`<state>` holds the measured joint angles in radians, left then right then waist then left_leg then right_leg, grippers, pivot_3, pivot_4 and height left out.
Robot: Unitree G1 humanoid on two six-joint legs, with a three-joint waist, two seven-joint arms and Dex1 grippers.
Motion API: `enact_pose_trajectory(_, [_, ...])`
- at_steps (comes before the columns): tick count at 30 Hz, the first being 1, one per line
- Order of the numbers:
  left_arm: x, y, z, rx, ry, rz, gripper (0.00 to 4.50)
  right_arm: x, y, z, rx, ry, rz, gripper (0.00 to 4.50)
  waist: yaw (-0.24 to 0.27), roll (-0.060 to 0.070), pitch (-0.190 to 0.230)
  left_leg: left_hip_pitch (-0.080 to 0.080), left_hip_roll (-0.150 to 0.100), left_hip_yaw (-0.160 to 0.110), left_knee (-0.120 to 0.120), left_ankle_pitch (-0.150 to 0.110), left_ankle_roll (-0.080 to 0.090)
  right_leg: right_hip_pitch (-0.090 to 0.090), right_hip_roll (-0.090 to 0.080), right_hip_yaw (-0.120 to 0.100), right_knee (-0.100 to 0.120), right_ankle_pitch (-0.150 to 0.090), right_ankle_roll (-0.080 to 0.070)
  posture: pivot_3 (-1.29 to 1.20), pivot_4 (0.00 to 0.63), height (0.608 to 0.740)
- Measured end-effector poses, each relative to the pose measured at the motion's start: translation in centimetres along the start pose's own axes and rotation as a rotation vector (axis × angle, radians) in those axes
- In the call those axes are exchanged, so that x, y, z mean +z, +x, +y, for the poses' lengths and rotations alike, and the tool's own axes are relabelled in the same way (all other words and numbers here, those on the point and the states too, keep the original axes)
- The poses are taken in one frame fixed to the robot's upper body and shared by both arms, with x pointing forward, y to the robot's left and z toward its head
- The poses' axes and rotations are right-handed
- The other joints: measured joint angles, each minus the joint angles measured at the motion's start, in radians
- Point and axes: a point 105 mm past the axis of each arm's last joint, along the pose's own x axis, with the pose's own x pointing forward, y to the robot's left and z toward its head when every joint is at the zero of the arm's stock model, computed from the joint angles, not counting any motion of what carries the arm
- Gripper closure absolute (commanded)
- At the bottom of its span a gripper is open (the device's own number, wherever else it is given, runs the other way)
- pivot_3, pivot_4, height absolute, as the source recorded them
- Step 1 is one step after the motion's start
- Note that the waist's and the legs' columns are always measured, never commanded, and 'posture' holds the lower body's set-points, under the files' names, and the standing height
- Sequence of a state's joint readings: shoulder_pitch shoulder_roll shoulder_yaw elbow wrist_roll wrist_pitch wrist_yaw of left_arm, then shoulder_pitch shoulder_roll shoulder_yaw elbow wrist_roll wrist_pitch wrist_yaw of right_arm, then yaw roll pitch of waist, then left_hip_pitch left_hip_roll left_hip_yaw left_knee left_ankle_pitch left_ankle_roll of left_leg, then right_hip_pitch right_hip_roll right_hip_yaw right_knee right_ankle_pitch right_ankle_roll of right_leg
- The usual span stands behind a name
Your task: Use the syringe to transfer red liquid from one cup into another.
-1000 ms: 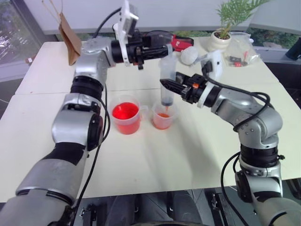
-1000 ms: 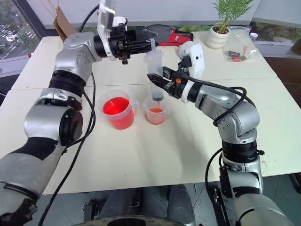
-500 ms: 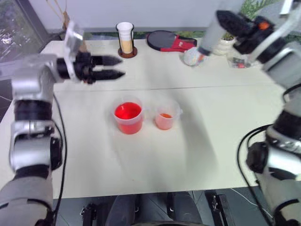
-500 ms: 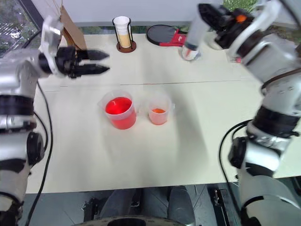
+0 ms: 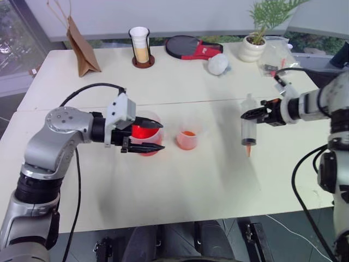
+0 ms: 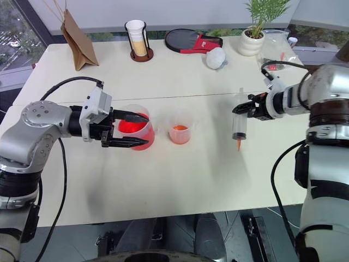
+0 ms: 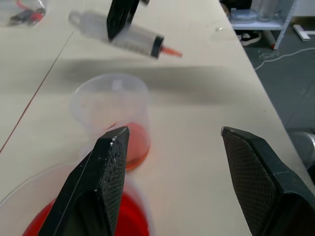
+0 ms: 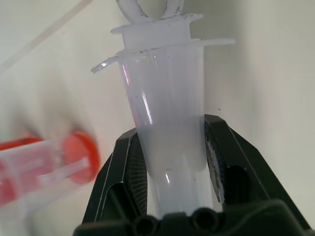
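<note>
- Clear plastic syringe (image 5: 248,129) sits clamped between our right gripper (image 5: 256,114) jaws, nearly level, orange tip towards us, above the table (image 5: 218,180).
- Our left gripper (image 5: 147,136) stands wide open, holding nothing, at the red beaker (image 6: 143,139).
- From the syringe, the paler cup (image 5: 188,140) lies at nine o'clock.

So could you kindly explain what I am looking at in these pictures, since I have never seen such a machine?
It is a two-armed humanoid robot at a table. Two pictures come from cameras in its head, looking down; the other two sit on its wrists, looking along the black fingers. The right gripper is shut on a clear syringe, orange tip towards the robot, above the table. The left gripper is open beside the red beaker. Next to that stands a smaller pale orange cup. Further back are a plant, a paper bag and a white cup in a stand.
</note>
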<state>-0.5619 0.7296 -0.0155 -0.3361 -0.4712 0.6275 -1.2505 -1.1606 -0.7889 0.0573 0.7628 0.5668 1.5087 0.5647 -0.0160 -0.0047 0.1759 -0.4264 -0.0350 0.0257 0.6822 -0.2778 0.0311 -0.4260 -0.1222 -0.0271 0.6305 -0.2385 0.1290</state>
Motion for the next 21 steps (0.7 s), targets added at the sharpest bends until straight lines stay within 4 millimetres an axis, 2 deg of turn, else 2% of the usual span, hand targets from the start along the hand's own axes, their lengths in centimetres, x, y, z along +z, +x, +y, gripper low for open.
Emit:
enact_pose_trajectory(5, [0.3,0.0,0.2,0.035,0.018,0.001,1.45,-0.3,2.2,-1.0,-0.053,-0.011,0.027,3.16,0.004,0.000,0.000,0.000,-0.001,-0.001,0.001,0.001,-0.001,0.001,0.000,0.000,0.000,0.000,0.000,0.00,0.150,0.740])
enact_pose_trajectory(9, [0.6,0.0,0.5,0.059,0.019,-0.010,1.42,-0.2,2.6,-1.5,-0.084,-0.024,0.036,1.31,0.002,0.000,0.000,0.000,-0.001,-0.001,0.001,0.001,-0.002,0.001,0.000,0.000,0.001,0.000,0.000,0.00,0.150,0.740])
enact_pose_trajectory(11, [0.7,-0.1,0.7,0.075,0.017,-0.021,1.42,-0.3,2.6,-1.7,-0.090,-0.029,0.043,0.16,0.002,0.000,0.000,0.000,-0.001,-0.001,0.001,0.001,-0.002,0.001,0.000,0.000,0.001,0.000,0.000,0.00,0.150,0.740])
enact_pose_trajectory(15, [1.3,-1.1,1.7,0.152,0.009,-0.058,1.42,0.1,2.3,-1.6,-0.079,-0.038,0.028,0.07,0.000,0.000,0.000,0.000,0.000,-0.001,0.001,0.001,-0.002,0.001,0.001,0.000,0.000,0.000,0.000,0.00,0.150,0.740])
enact_pose_trajectory(16, [1.6,-2.0,2.3,0.190,-0.020,-0.090,1.42,0.6,1.9,-1.5,-0.057,-0.046,0.000,0.07,0.001,0.000,0.000,0.000,0.000,-0.001,0.001,0.001,-0.002,0.001,0.001,-0.001,0.000,0.000,0.000,0.00,0.150,0.740])
enact_pose_trajectory(18, [2.3,-4.9,3.8,0.313,-0.073,-0.157,1.42,2.2,-0.1,-1.4,-0.007,-0.071,-0.102,0.07,0.001,0.002,0.002,-0.001,0.000,-0.001,0.001,0.001,-0.002,0.000,0.001,-0.001,0.000,0.000,0.000,0.00,0.150,0.740])
enact_pose_trajectory(21, [2.2,-10.1,5.2,0.523,-0.131,-0.216,1.42,5.5,-5.7,-0.4,0.095,-0.175,-0.354,0.07,0.002,0.004,0.002,0.000,0.000,-0.002,-0.002,0.000,-0.001,0.000,0.001,-0.002,0.000,0.000,0.001,0.00,0.150,0.740])
